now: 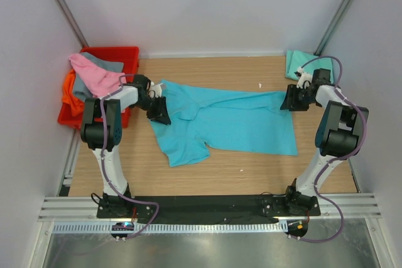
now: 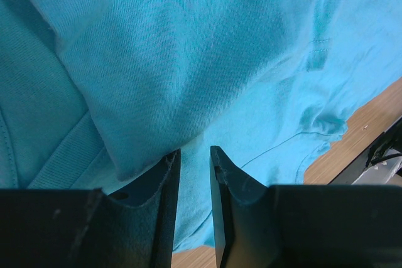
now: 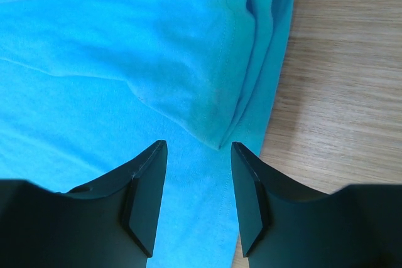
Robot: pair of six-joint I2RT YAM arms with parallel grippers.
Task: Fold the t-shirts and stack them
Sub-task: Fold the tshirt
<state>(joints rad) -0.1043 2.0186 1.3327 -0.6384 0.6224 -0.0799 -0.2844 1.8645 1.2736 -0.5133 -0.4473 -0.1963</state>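
The turquoise t-shirt (image 1: 232, 123) lies spread across the middle of the wooden counter (image 1: 251, 171), one sleeve pointing toward the near edge. The left tool (image 1: 158, 110) sits at the shirt's left end with its jaws narrow; in the left wrist view a raised fold of the cloth hangs down beside the left finger, and the slim gap between the jaws is empty. The right tool (image 1: 290, 100) is at the shirt's far right corner, jaws moderately wide and holding nothing, with the doubled hem corner lying on the counter just ahead of the gap. A mint-teal t-shirt (image 1: 300, 62) lies folded in the far right corner. At far left a red crate (image 1: 116, 50) holds pink (image 1: 94, 73), grey (image 1: 108, 64) and orange (image 1: 71, 95) t-shirts
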